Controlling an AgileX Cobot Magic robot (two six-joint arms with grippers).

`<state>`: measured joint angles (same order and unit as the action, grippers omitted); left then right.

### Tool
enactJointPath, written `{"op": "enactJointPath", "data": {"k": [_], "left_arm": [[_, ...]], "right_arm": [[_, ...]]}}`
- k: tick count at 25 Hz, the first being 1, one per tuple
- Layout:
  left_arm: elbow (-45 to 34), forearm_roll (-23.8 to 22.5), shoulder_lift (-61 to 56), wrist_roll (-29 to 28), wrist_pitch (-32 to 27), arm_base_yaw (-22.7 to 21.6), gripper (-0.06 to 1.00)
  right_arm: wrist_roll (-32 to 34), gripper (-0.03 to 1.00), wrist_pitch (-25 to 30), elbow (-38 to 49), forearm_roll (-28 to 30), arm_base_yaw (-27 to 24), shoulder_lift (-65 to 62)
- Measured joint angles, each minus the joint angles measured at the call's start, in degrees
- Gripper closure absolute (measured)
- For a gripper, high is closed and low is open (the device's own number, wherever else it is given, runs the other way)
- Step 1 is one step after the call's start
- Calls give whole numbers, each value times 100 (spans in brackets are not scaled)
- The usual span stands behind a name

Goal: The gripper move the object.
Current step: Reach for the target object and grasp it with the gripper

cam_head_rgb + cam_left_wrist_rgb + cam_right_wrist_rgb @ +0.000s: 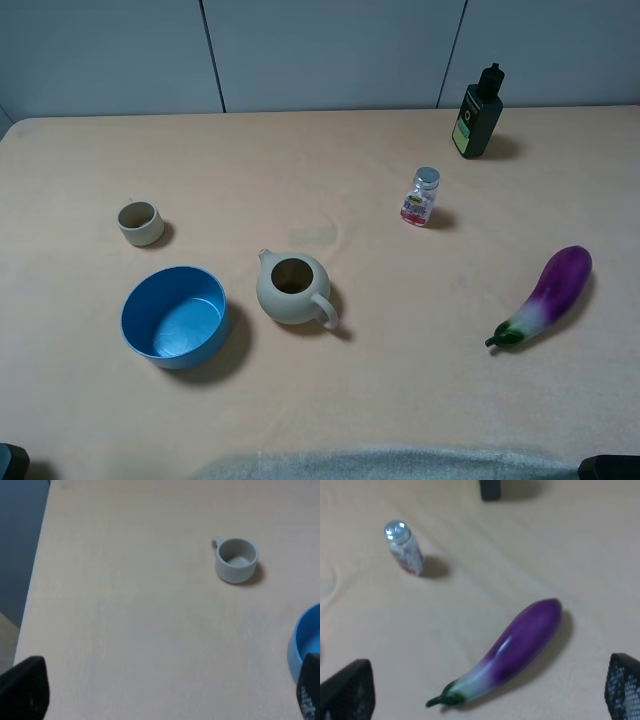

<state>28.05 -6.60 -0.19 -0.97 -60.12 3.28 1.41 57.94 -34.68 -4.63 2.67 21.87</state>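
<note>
The table (pixel 400 390) has a plain pale peach top, faintly creased near the middle. Grey wall panels (pixel 320 50) with dark seams stand behind it. The eggplant (pixel 548 295) lies flat on the right side, stem toward the near edge, well apart from the small clear bottle (pixel 424 197). The right gripper (pixel 485 687) is clear of it, fingers spread wide, gripping nothing. The left gripper (pixel 165 695) is likewise spread and empty, over bare table.

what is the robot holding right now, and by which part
Nothing. The eggplant lies free on the table; the left gripper and right gripper are both open and touch nothing.
</note>
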Motion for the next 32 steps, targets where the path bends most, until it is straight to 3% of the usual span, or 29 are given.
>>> {"op": "enactJointPath", "data": {"k": [13,32], "left_arm": [[0,0,0,0,0,0,-5],[0,0,0,0,0,0,-5]], "right_arm": [[854,28,29,-553,-291,0,2369],[1567,28,-69,-557,-135,0,4183]]}}
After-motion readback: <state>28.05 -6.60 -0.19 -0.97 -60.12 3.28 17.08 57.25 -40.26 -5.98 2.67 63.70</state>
